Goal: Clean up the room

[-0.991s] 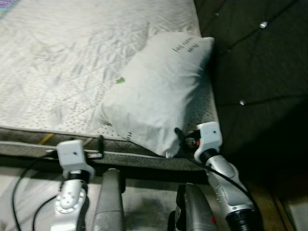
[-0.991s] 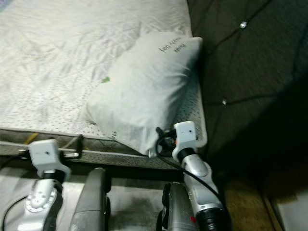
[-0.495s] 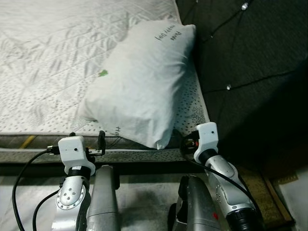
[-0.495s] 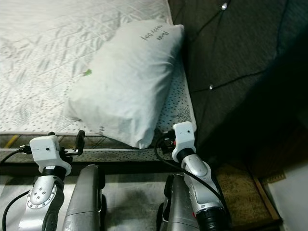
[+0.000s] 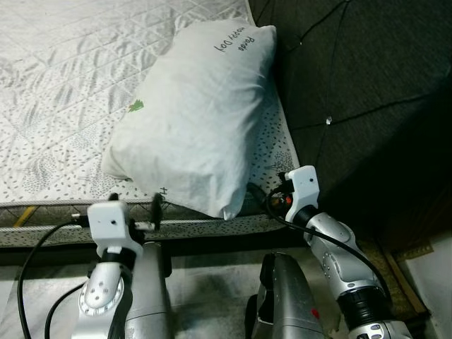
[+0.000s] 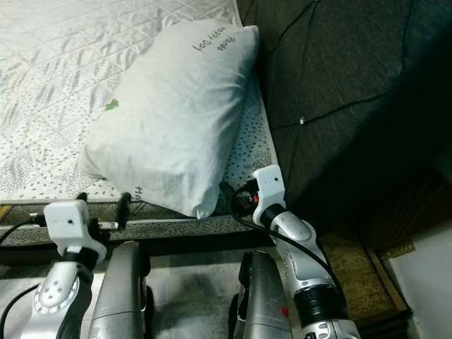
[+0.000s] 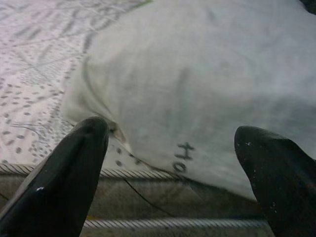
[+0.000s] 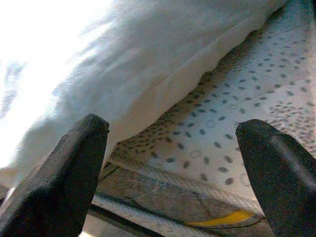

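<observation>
A plump white pillow [image 5: 194,116] lies on the quilted, speckled mattress [image 5: 63,92]; left gripper [image 7: 173,187] and right gripper [image 8: 173,182], at six o'clock, gape wide, grasping nothing.

White pillow [image 5: 194,116]; speckled quilted mattress [image 5: 63,85]; dark, perhaps black headboard [image 5: 367,99].

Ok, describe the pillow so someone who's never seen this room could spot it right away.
Look at the bare quilted mattress, at the end by the dark tufted headboard. The pillow lies there, its near corner over the mattress edge. It is plump and white, with handwriting near its far end and a small green mark.
</observation>
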Available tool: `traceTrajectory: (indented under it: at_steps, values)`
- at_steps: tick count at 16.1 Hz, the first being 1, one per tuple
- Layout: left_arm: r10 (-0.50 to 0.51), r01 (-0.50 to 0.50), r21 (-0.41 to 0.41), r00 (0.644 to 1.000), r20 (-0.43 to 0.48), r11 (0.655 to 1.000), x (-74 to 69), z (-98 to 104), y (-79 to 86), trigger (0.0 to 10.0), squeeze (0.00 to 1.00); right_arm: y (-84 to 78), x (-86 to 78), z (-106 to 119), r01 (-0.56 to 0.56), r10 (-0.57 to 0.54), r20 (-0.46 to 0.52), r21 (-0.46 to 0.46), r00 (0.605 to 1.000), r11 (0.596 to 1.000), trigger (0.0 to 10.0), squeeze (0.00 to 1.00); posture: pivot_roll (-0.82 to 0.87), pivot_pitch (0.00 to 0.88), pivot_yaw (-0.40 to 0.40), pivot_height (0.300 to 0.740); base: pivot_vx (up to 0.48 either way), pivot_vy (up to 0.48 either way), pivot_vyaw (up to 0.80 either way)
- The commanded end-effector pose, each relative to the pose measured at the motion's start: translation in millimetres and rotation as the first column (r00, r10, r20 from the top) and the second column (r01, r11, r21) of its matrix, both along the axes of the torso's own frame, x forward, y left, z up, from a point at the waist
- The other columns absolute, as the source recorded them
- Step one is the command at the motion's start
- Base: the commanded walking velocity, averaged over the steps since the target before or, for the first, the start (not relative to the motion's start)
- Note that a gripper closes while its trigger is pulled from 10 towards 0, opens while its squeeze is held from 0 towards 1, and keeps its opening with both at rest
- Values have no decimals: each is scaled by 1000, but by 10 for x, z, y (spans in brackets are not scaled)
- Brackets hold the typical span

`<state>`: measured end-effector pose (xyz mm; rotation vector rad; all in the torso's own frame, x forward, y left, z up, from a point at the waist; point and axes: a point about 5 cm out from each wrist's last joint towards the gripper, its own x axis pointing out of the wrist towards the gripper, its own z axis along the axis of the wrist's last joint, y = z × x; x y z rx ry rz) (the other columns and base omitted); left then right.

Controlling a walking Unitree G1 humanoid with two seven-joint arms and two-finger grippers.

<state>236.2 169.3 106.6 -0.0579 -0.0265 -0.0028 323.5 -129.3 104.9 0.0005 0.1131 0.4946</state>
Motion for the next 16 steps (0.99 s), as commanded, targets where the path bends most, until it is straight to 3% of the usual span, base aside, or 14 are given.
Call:
traceTrajectory:
  at_steps: [1, 5, 9, 10, 12, 16]
  values:
    - [-10, 10, -4, 1000, -17, 1000, -34, -2, -2, 10000, 0, -25, -15, -35, -2, 2, -17, 11, 1000, 1000, 10000, 0, 125, 260, -62, 520, 0, 0, 0]
    - [-81, 81, 30, 996, -29, 996, -123, 101, -20, 10000, 0, -35, 8, 2, -77, 77, -39, 5, 996, 997, 10000, 0, 145, 277, -54, 520, 0, 0, 0]
    - [-42, 43, 5, 998, -38, 999, -144, 138, 42, 10000, 0, -159, 83, 103, -127, 127, -53, 15, 990, 992, 10000, 0, 151, 274, -47, 520, 0, 0, 0]
    - [-35, 35, -3, 999, -41, 999, -141, 137, 63, 10000, 0, -243, 153, 191, -117, 122, -64, 85, 990, 989, 10000, 0, 153, 272, -44, 520, 0, 0, 0]
    - [-35, 35, -7, 998, -44, 999, -139, 145, 74, 10000, 0, -293, 180, 266, -134, 145, -69, 142, 987, 981, 10000, 0, 157, 271, -41, 520, 0, 0, 0]
    - [-44, 43, -12, 997, -57, 999, -133, 135, 60, 10000, 0, -263, 119, 312, -223, 260, -115, 259, 959, 940, 10000, 0, 160, 272, -30, 520, 0, 0, 0]
